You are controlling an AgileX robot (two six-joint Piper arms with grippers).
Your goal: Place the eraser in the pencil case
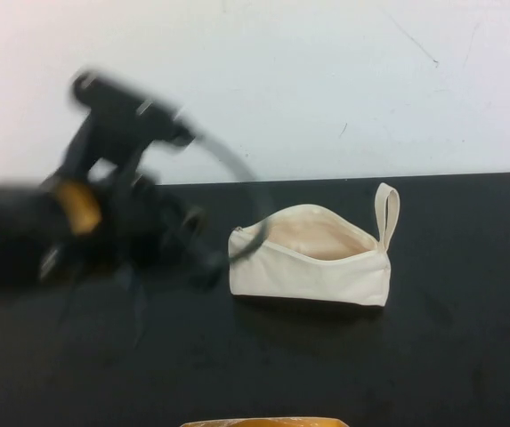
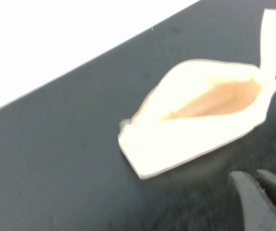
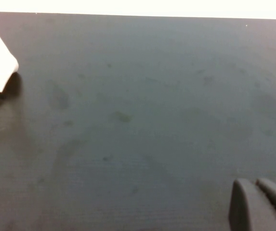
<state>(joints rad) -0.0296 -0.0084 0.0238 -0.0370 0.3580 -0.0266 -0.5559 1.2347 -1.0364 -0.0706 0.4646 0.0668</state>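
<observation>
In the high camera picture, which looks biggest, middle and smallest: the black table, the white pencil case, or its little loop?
1. Table, biggest.
2. Pencil case.
3. Loop, smallest.

The left gripper sits blurred beside the pencil case; the right gripper hangs over bare table.

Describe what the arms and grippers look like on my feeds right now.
The left arm, left of the pencil case, is black with an orange-yellow band and a dark cable arcing off it. Left gripper and right gripper show only grey, blunt fingertips at the wrist views' edges. The right arm isn't in the high view.
</observation>
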